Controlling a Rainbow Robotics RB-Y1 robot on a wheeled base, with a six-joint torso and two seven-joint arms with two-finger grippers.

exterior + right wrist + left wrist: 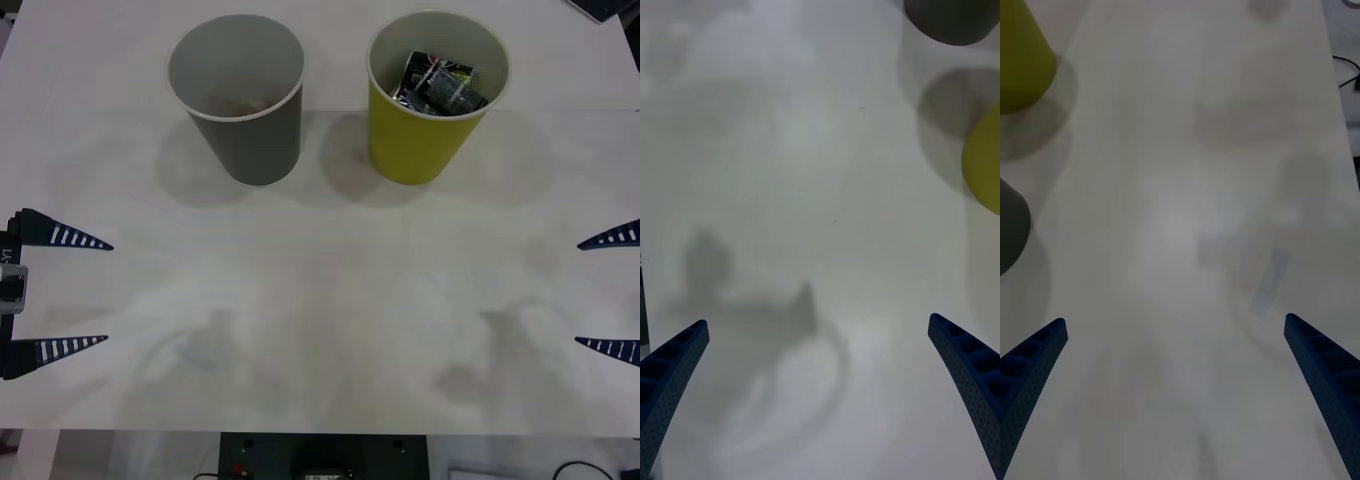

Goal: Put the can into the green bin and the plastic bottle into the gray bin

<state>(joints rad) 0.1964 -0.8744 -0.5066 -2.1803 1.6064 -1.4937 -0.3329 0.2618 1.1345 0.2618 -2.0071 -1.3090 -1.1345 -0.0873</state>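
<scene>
Lying tilted inside green bin (425, 145): can (440, 85); left gripper (105, 292), right gripper (578, 292) spread wide, empty

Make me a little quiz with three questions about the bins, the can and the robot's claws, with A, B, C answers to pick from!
1. Where is the can?
A. lying on the table
B. inside the green bin
C. held by a gripper

2. How many bins stand on the table?
A. one
B. two
C. three

3. What are the two grippers doing?
A. both open, holding nothing
B. both squeezing a bin
C. one carrying the can

Answers:
1. B, the black can lies down inside the green bin, below its pale rim.
2. B, the gray bin and the green bin stand side by side at the far side of the table.
3. A, the left gripper and the right gripper sit at the table's two sides with fingers spread wide and nothing between them.
</scene>
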